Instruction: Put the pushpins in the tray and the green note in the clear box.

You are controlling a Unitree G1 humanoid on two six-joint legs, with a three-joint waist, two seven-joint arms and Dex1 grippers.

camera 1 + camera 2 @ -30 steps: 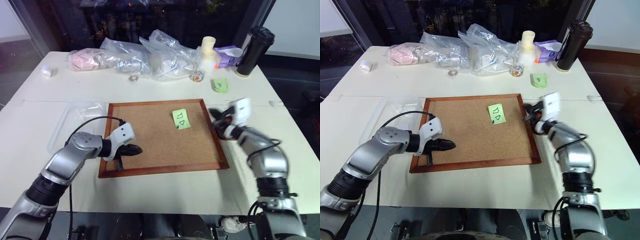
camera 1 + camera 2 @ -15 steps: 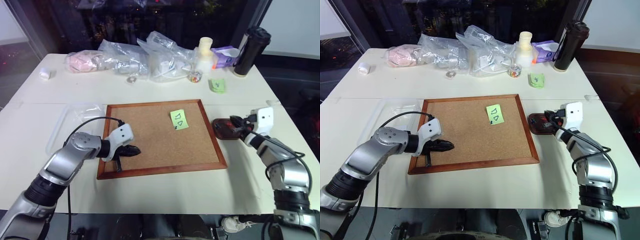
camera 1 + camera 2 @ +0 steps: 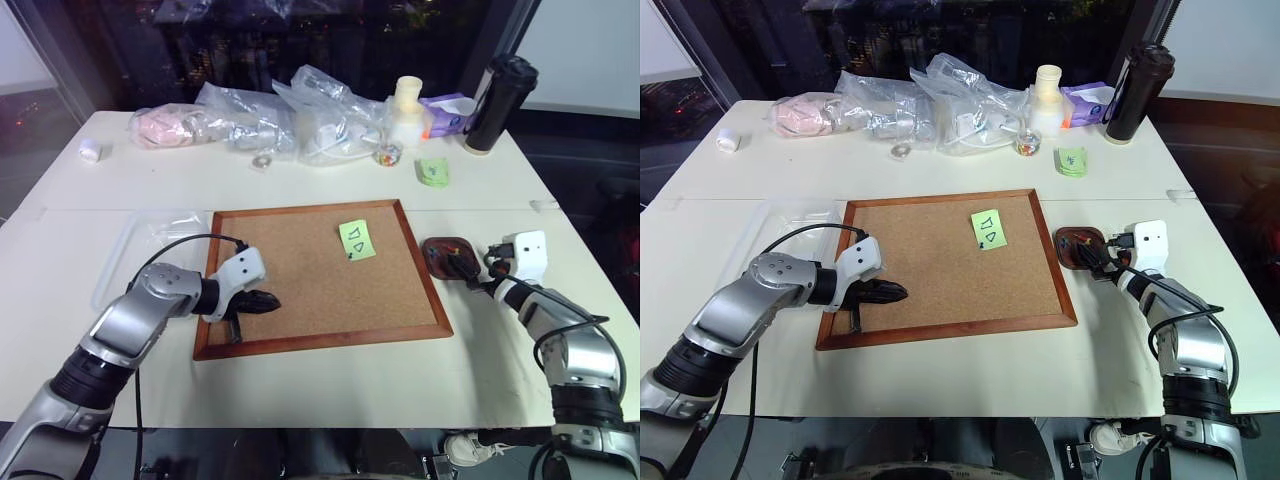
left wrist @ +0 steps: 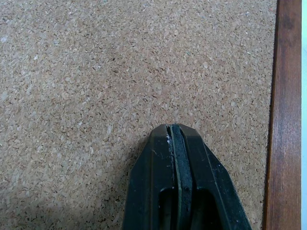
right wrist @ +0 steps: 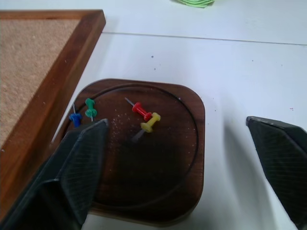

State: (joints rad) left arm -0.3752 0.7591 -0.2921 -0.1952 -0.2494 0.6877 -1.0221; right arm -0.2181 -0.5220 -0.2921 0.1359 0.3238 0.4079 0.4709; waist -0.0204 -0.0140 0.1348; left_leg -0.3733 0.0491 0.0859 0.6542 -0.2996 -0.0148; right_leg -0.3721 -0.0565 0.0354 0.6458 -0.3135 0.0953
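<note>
Right claw (image 5: 177, 158) spread wide just over the tray (image 5: 144, 191), four pushpins (image 5: 146, 116) lying in it, green note (image 3: 357, 241) on cork board (image 3: 300, 290), left claw (image 3: 262, 300) closed, empty, resting there

In the head views the pushpins (image 5: 143, 115) in the tray (image 3: 1072, 244) are too small to pick out, and the right gripper (image 3: 1098, 262) covers the tray's near edge. The clear box (image 3: 125, 262) is hard to trace against the pale worktop (image 3: 330, 385), with the left arm's elbow and cable over its near corner. In the right wrist view, one black finger (image 5: 79, 167) hides the tray's near corner and the other is cut off at the picture's edge.
</note>
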